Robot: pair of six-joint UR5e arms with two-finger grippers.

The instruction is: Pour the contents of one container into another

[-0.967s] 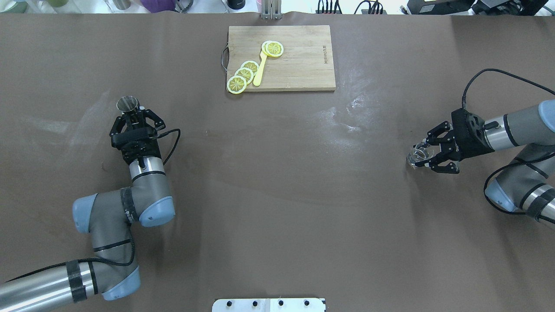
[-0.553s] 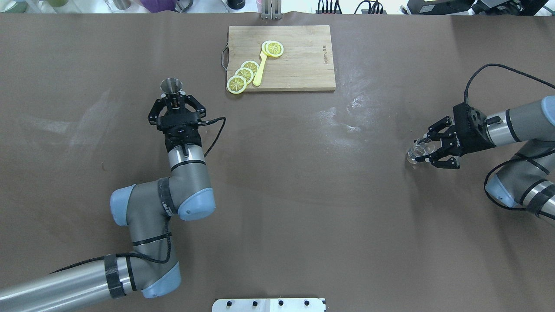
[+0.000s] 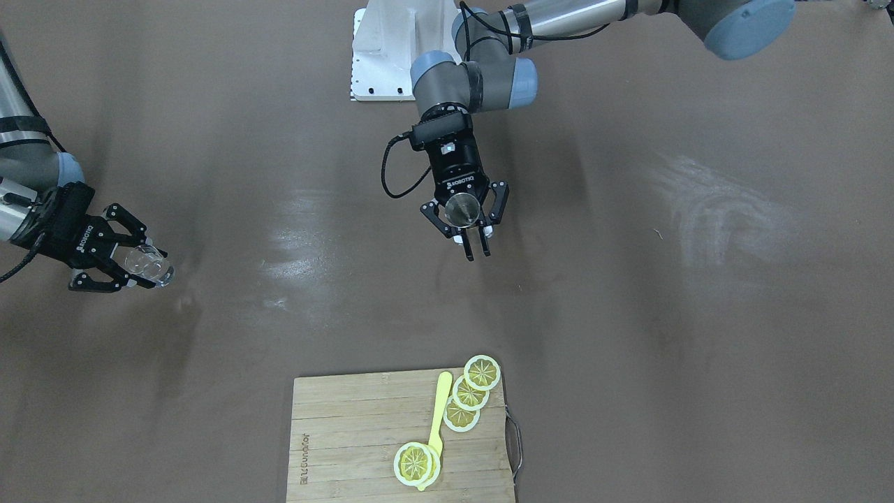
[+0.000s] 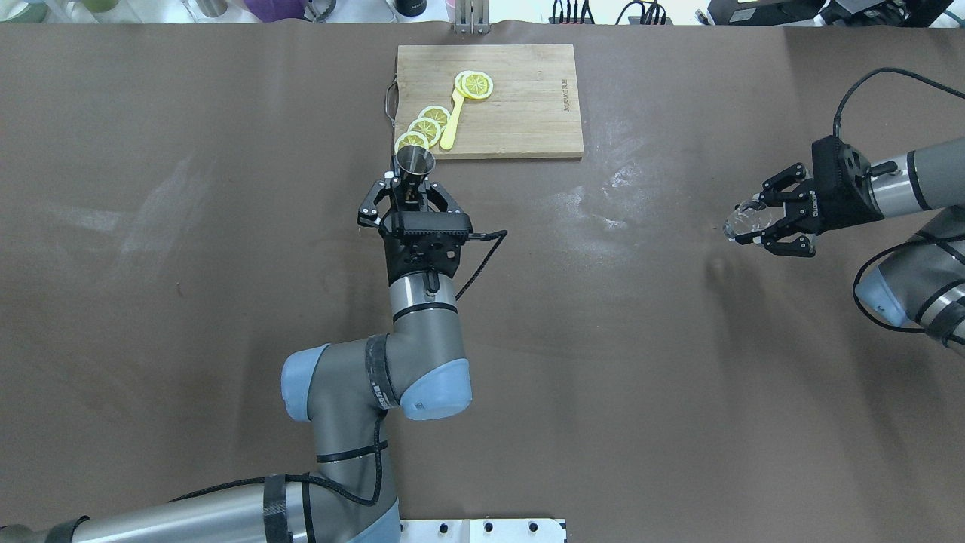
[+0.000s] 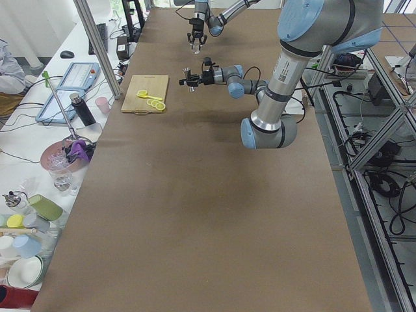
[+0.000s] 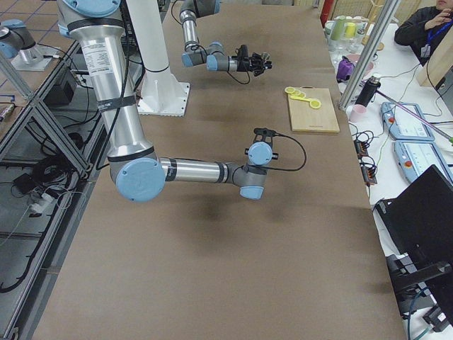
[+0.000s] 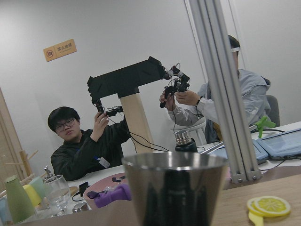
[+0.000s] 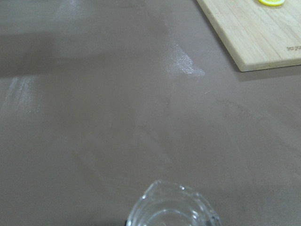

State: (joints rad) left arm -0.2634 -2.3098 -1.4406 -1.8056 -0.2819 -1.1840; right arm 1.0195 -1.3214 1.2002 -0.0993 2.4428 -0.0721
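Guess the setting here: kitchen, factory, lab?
Likely a robotics teleoperation lab, not a kitchen: operators holding handheld controllers behind an aluminium frame, two robot arms at a brown-covered table.

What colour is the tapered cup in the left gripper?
Shiny silver; the tapered metal cup shows best in the left wrist-mounted view.

In the overhead view, the left gripper [image 4: 411,188] with the metal cup [image 4: 415,161] has swept from the table's left part toward 3 o'clock. It now hangs just off the cutting board's [image 4: 520,113] near-left corner. The right gripper [image 4: 754,221] has carried the glass [image 4: 742,219] toward 1 o'clock, and the glass's shadow now lies apart from it.
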